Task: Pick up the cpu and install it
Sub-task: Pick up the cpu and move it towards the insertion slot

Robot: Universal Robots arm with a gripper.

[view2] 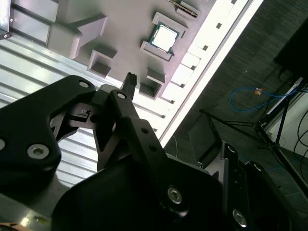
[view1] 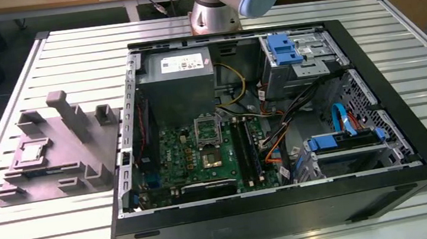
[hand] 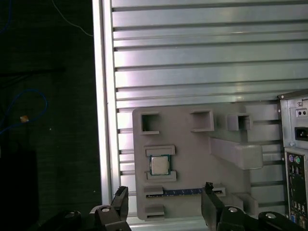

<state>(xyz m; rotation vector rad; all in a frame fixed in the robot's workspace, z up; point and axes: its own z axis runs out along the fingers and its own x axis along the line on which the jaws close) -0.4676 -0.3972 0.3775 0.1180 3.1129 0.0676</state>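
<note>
Slatted counter (hand: 202,72) bears the fixture (hand: 192,159), cpu (hand: 159,165) seated in it — gripper (hand: 165,188), partly open and empty, should descend square to the chip.

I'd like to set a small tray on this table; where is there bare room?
The widest bare slats lie on the table at the exterior view's left, between the fixture and the far edge. A narrower strip runs beside the computer case at that view's right. The fixture, holding the cpu, and the cabled case interior are crowded.
</note>
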